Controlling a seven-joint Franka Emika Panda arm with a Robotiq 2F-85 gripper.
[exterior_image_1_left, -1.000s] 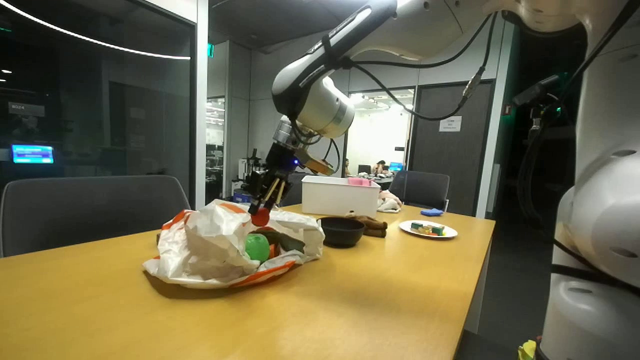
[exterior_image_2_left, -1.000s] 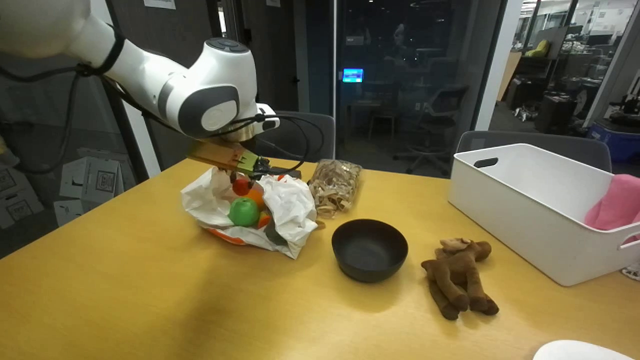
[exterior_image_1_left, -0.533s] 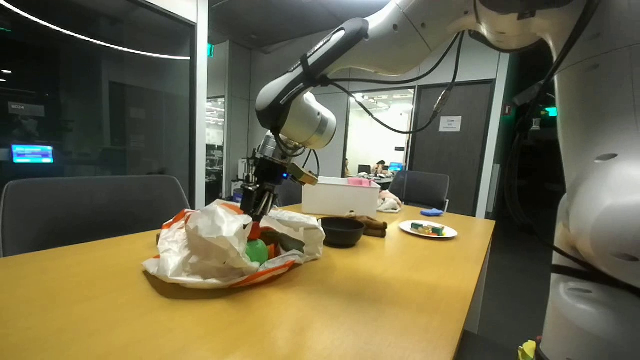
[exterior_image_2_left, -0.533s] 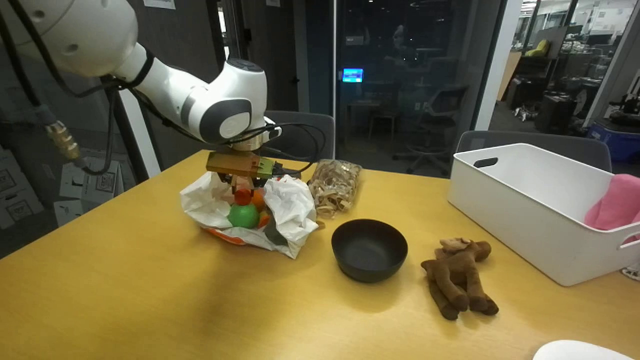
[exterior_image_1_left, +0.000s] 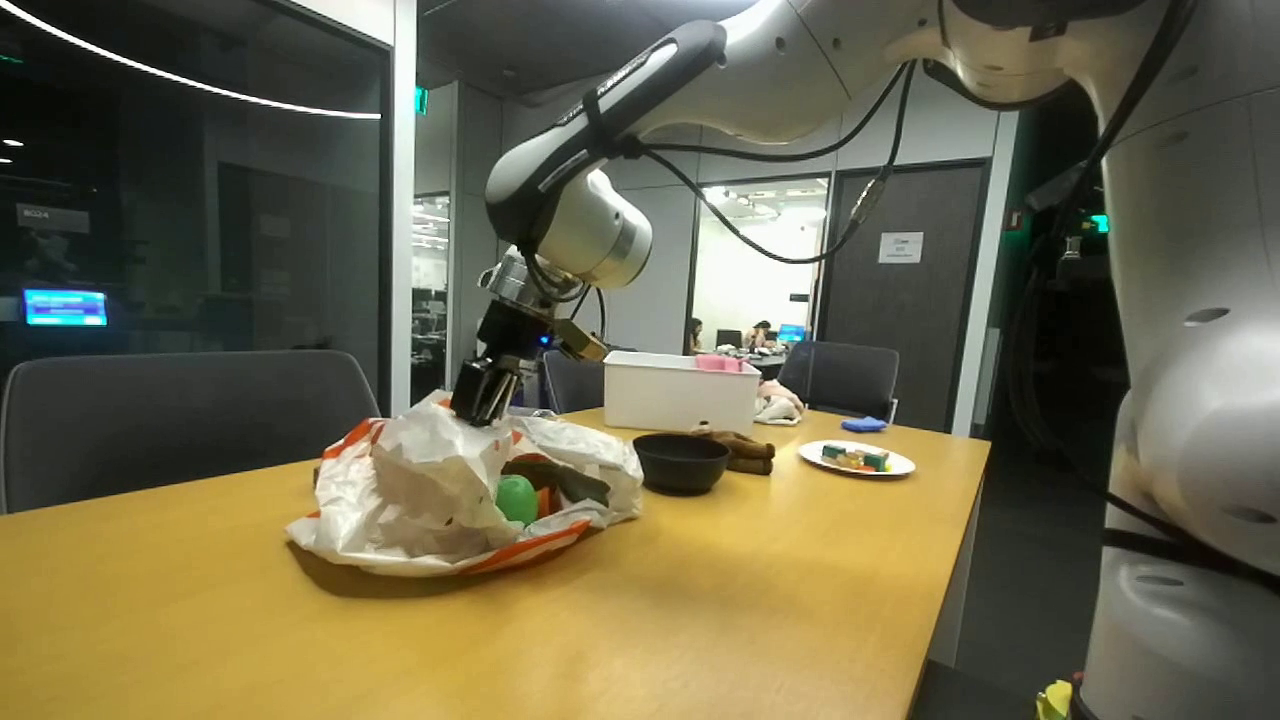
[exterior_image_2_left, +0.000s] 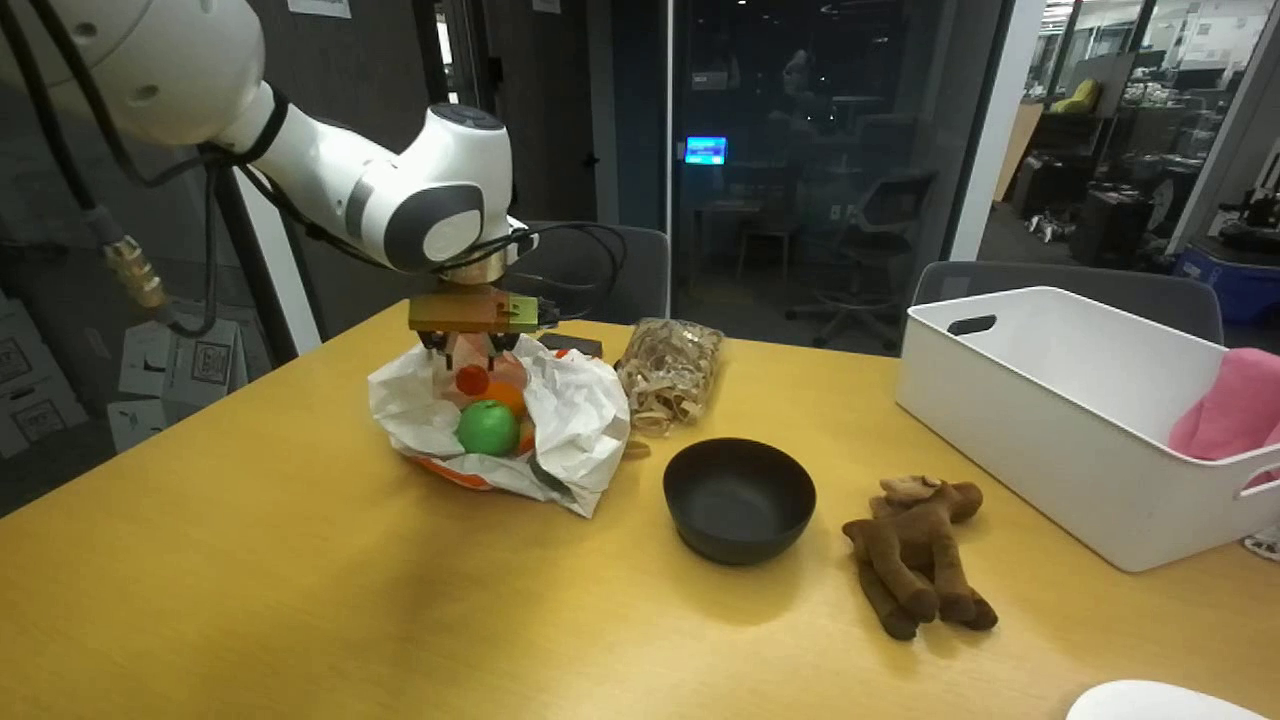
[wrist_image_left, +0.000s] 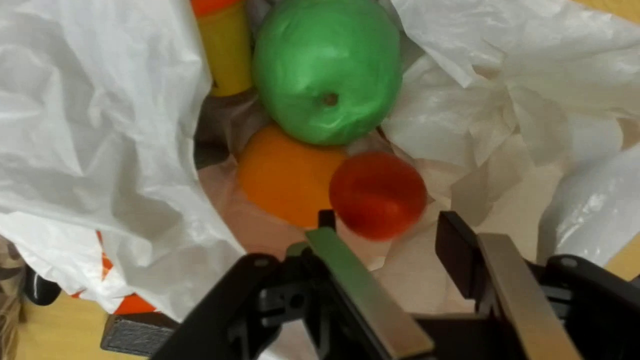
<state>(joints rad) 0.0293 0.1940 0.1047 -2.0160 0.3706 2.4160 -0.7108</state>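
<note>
My gripper (wrist_image_left: 386, 220) is open and empty just above the mouth of a crumpled white plastic bag (exterior_image_2_left: 585, 420) with orange trim. A round red fruit (wrist_image_left: 377, 195) lies in the bag just beyond the fingertips, against an orange fruit (wrist_image_left: 290, 175). A green apple (wrist_image_left: 327, 70) lies beside them, with a yellow container with an orange top (wrist_image_left: 225, 50) next to it. In an exterior view the red fruit (exterior_image_2_left: 472, 379) shows below the fingers (exterior_image_2_left: 470, 358). In an exterior view the bag hides it, while the green apple (exterior_image_1_left: 517, 499) and a dark green item (exterior_image_1_left: 560, 478) show.
A black bowl (exterior_image_2_left: 740, 500) stands beside the bag, with a brown plush animal (exterior_image_2_left: 920, 555) past it. A clear packet of tan strips (exterior_image_2_left: 670, 375) lies behind the bag. A white bin (exterior_image_2_left: 1050, 430) holds something pink. A plate (exterior_image_1_left: 856, 472) carries small items.
My gripper lowered the red fruit into the bag, opened, and moved sideways. The red fruit now rests in the bag, and the bag shifted slightly.
</note>
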